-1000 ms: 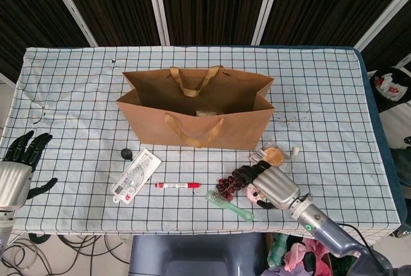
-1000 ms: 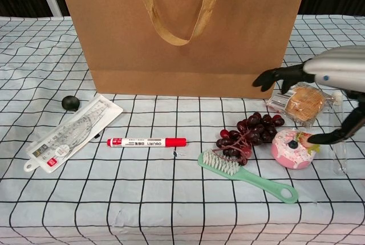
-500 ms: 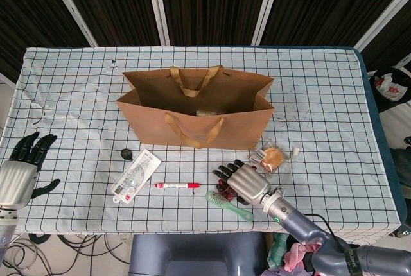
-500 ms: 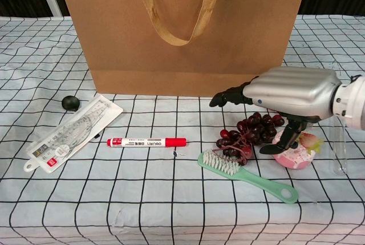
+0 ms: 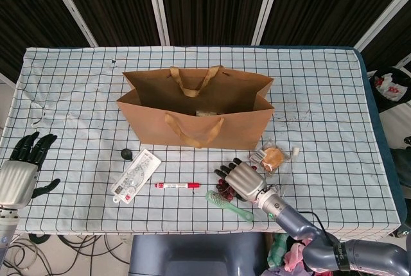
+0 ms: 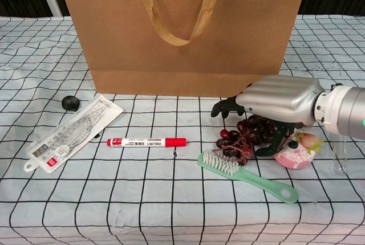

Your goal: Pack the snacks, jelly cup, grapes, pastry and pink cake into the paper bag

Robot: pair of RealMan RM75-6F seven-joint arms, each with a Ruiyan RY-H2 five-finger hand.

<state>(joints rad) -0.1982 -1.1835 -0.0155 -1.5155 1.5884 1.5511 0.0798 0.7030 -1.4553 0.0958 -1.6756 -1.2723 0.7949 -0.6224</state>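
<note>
From the head view, we saw our right hand (image 5: 243, 179) spread over the grapes (image 5: 223, 186), just in front of the paper bag (image 5: 194, 114); the packaged pastry (image 5: 274, 156) lay beside it. Our left hand (image 5: 20, 165) hung off the table's near-left corner, fingers apart, holding nothing.

From the chest view, the right hand (image 6: 278, 100) hovered over the grapes (image 6: 242, 137), fingers still apart, nothing clamped. The pink cake (image 6: 295, 150) sat touching the bunch, the green brush (image 6: 245, 175) just below. We judged a loose grasp might shed grapes, or curling fingers might nudge the cake or brush. The red marker (image 6: 146, 142), ruler packet (image 6: 71, 131) and black ball (image 6: 71, 103) lay well apart.
</note>
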